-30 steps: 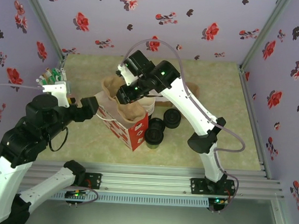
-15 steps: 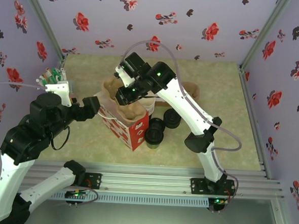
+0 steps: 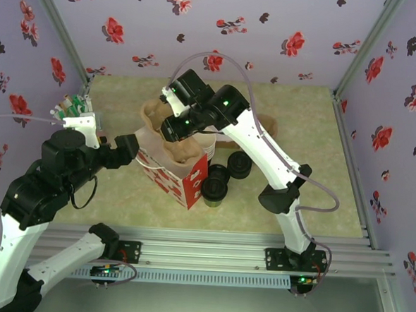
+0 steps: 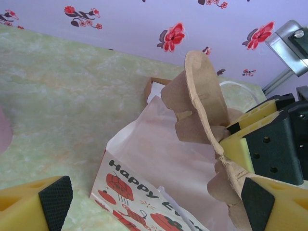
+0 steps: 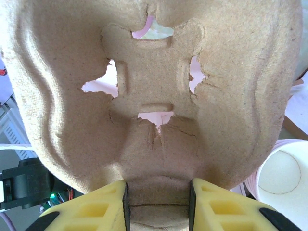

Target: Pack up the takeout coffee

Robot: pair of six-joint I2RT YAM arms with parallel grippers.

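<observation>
The left gripper [image 3: 129,150] hangs released and empty at 9 o'clock of the open paper bag [image 3: 185,186]. At the bag's mouth the right gripper [image 5: 158,207] is clenched on the edge of a pulp cup carrier [image 5: 154,96] that is mostly above the rim, so packing looks barely begun. At 3 o'clock of the bag lie dark round shapes [image 3: 215,188]; I cannot tell whether one is the takeout coffee.

One pulp cup carrier [image 3: 156,117], one printed paper bag [image 3: 181,184], three round black lids [image 3: 214,190]
</observation>
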